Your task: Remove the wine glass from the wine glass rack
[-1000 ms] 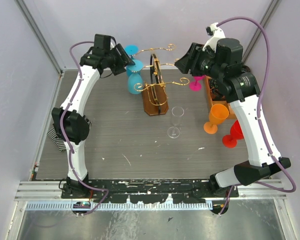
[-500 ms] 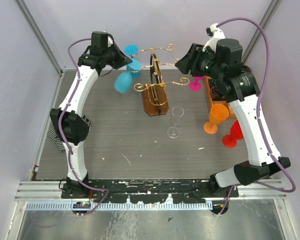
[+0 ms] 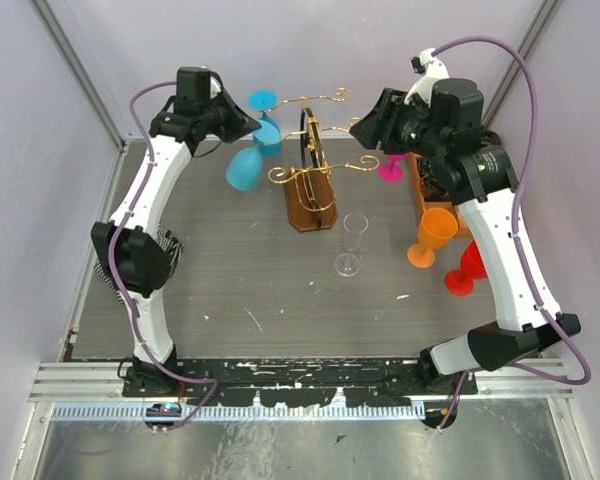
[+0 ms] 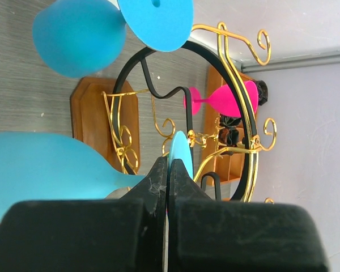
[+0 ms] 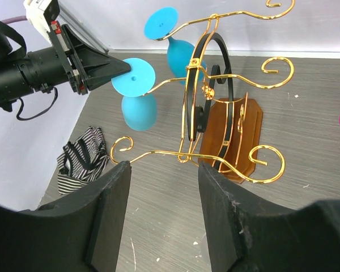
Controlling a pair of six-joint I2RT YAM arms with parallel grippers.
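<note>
The wine glass rack [image 3: 311, 165] of gold wire stands on its brown wooden base [image 3: 310, 208] at the back middle. My left gripper [image 3: 246, 124] [image 4: 168, 164] is shut on the rim of a blue wine glass's foot [image 5: 133, 77]. That foot sits at the left end of a gold arm; whether it still touches the wire I cannot tell. A second blue wine glass [image 3: 269, 141] [image 4: 79, 37] hangs upside down from the rack. Right of the rack and above it, my right gripper [image 3: 365, 128] [image 5: 164, 187] stands open and empty.
A clear glass [image 3: 352, 243] stands in front of the rack. To the right are a pink glass [image 3: 391, 167], an orange glass [image 3: 432, 235], a red glass [image 3: 465, 270] and an orange-brown tray [image 3: 427, 190]. A striped cloth [image 3: 110, 275] lies by the left wall.
My left gripper closed on the blue glass's foot; its bowl swung left, away from the rack. The right arm has not moved.
</note>
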